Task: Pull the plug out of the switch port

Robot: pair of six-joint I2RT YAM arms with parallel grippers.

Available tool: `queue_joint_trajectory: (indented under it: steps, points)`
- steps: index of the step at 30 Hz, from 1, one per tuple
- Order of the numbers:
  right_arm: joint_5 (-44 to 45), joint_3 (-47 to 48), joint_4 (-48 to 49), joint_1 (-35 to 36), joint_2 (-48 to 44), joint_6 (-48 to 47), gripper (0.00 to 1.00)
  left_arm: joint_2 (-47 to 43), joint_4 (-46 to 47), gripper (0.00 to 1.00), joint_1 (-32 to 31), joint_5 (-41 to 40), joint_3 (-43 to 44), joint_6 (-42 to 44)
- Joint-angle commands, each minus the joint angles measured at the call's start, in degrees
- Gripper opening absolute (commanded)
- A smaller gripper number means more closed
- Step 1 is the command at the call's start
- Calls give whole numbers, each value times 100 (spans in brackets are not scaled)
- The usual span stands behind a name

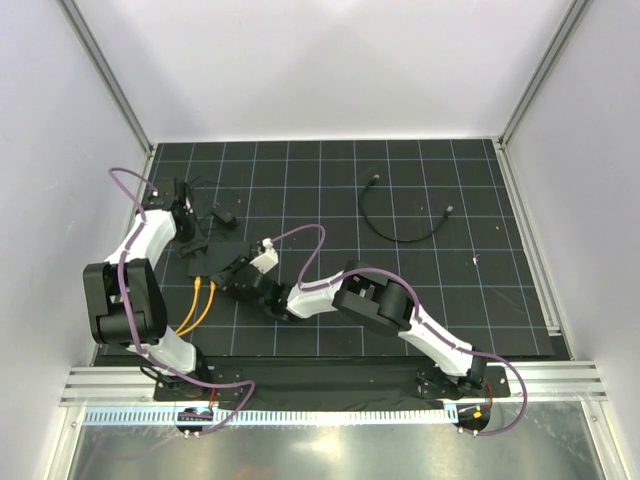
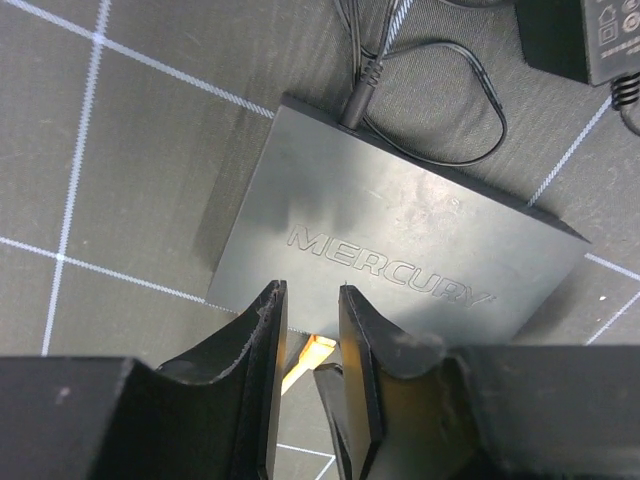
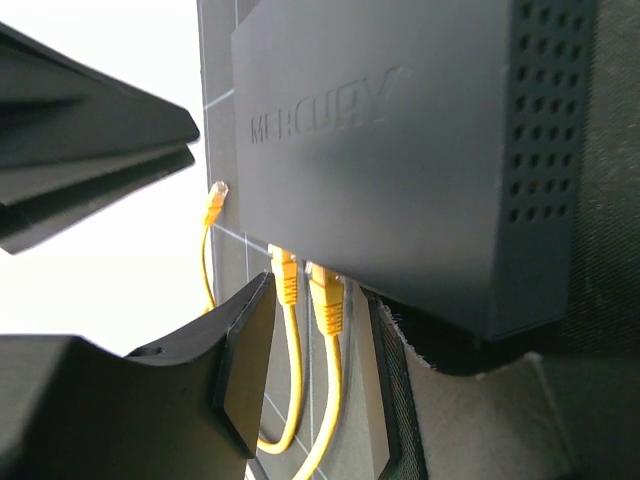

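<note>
Nothing pulled yet — yellow plugs (image 3: 325, 300) sat at 6 o'clock in the Mercury switch (image 3: 400, 150); right gripper (image 3: 317, 292) spread astride them, left gripper (image 2: 310, 295) barely parted, empty.

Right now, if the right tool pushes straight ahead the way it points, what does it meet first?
Likely the two yellow plugs seated in the switch; they sit between the open fingers of the right tool. The switch's port edge lies right behind, and depth is unclear.
</note>
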Motion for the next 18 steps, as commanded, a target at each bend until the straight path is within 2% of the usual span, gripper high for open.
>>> queue_joint_trajectory:
  steps: [1,9,18]
  points:
    - [311,38,-139,-28,39,305,45,60,81,31,-61,8,30,82]
    - [329,337,-781,-28,162,482,45,174,195,29,-79,96,-110,65]
    - [382,381,-746,-2,206,210,40,253,169,28,-167,131,-137,82]
